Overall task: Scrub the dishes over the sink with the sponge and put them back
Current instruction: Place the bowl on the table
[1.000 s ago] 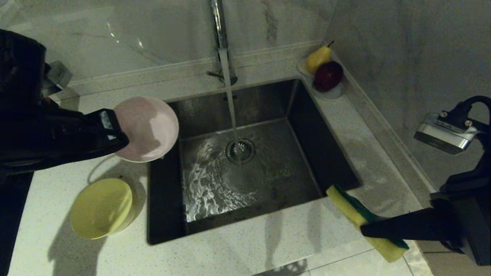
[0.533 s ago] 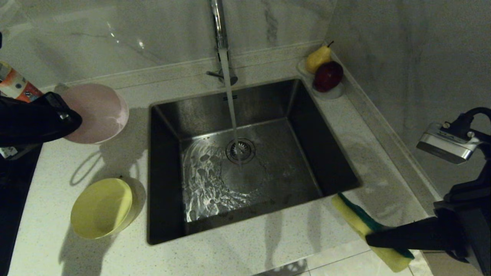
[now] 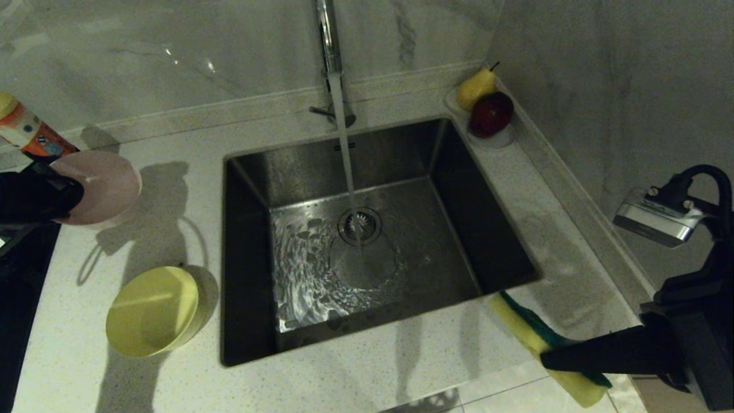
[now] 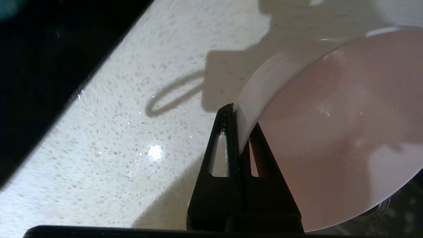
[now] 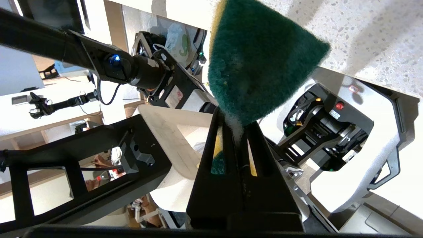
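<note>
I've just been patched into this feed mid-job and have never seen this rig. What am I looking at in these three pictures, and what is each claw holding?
It is a two-armed robot at a kitchen sink. The wide picture looks down from its head; the other two come from cameras on each wrist, behind the fingers.

The left gripper, at the far left of the counter, is shut on the rim of the pale pink bowl, beside an orange bottle. The right gripper, by the near right corner of the sink, is shut on the sponge, yellow foam with a green face.

The tap is running into the basin. A yellow bowl sits left of the sink, and a pear and a dark red fruit lie in a small dish at the back right corner.
</note>
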Motion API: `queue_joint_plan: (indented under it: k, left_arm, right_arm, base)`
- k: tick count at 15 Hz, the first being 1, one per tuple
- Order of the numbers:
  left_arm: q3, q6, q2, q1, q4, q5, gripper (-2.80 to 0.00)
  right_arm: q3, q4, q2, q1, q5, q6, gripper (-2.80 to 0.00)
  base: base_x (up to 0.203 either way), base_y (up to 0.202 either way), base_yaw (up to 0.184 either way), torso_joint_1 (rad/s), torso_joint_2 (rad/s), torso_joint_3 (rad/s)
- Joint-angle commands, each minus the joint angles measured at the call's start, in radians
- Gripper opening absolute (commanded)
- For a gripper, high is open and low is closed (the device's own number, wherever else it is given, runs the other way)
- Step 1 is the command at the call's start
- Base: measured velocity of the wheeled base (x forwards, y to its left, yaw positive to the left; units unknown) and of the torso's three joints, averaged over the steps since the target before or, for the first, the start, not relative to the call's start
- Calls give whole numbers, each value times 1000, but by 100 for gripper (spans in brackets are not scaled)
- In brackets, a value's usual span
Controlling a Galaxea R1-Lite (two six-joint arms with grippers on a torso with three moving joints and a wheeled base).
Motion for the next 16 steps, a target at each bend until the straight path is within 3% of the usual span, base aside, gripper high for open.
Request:
queue_joint_plan:
  k: [1,6,16]
  left_arm:
    - [4,-17,57,36,2,-14,-280]
    - [3,-33,166,144,-3,-84,-280]
    - [-3,-39,179,164,3,-106,-280]
  right_arm:
    - [-1,3,6,0,3,2,-280]
    - [-4,3,0,0,2,3,-280]
    - [0,3,-25,0,2,3,-280]
  base:
    - [0,0,0,0,0,0]
    - [0,0,0,0,0,0]
    - [0,0,0,0,0,0]
